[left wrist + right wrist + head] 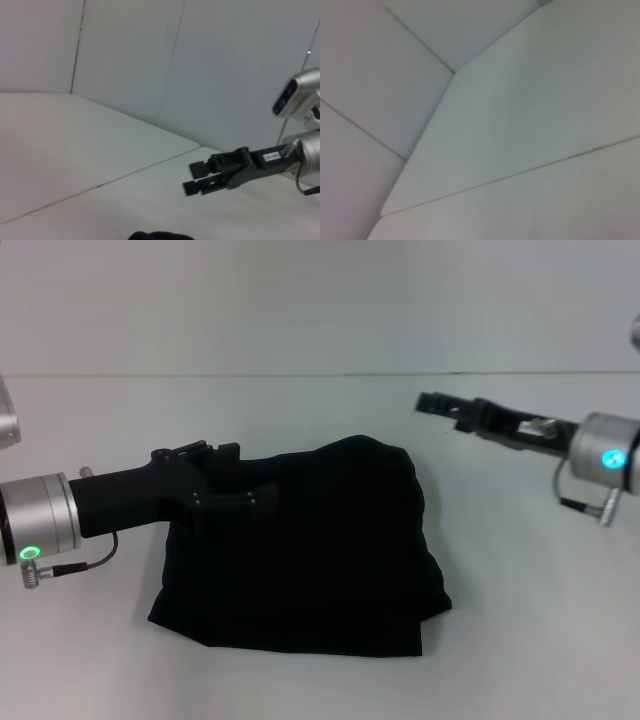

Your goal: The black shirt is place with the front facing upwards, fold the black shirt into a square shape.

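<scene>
The black shirt [330,550] lies on the white table [520,620] as a folded, roughly square bundle with rumpled edges; no lettering or label shows. My left gripper [235,480] reaches in from the left over the bundle's upper left part, black against black cloth. My right gripper [425,402] hangs above the table, up and to the right of the shirt, clear of it. In the left wrist view the right gripper [189,179] shows its two fingers wide apart with nothing between them, and a sliver of the shirt [160,236] shows at the edge.
Bare white tabletop surrounds the shirt on all sides. A grey wall [320,300] rises behind the table's far edge. The right wrist view shows only table and wall panels.
</scene>
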Robot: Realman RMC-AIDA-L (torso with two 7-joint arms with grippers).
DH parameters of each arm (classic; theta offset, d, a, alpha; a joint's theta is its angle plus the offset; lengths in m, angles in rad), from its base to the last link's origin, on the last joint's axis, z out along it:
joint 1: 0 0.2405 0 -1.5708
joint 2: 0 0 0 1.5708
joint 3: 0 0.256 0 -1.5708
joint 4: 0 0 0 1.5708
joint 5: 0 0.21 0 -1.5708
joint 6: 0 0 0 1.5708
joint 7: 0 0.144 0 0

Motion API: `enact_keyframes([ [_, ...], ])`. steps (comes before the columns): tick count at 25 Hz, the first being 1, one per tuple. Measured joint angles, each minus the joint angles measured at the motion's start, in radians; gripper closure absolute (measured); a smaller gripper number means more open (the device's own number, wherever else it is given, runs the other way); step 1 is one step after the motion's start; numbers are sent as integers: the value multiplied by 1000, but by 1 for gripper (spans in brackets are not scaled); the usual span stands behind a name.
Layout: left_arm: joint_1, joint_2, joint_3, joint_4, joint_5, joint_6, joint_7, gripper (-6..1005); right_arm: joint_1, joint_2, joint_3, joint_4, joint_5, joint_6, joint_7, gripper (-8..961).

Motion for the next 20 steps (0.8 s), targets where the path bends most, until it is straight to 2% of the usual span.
enact_keyframes([
  [1, 0, 0, 0, 0, 0, -9, -7, 80, -4, -13, -4, 0, -7, -8, 4, 60],
  [2, 0, 0, 0, 0, 0, -16, -13, 80, -7, -40, -7, -1, -31, -42, 16, 60],
  [3, 0, 0, -2, 0, 0, -25, -22, 80, -7, -40, -7, -1, -31, -42, 16, 61],
  [7, 1, 2, -10, 0, 0, -45, -51, 80, 0, -82, -10, -2, -95, -161, 39, 64],
  [8, 3, 3, -11, 0, 0, -47, -58, 80, 9, -99, -11, -3, -142, -226, 65, 65],
  [13, 5, 5, -27, 0, 0, -47, -61, 79, 24, -118, -20, -14, -240, -319, 167, 69],
  [20, 8, 8, -47, 0, 5, -45, -64, 79, 30, -124, -28, -31, -302, -464, 272, 75],
])
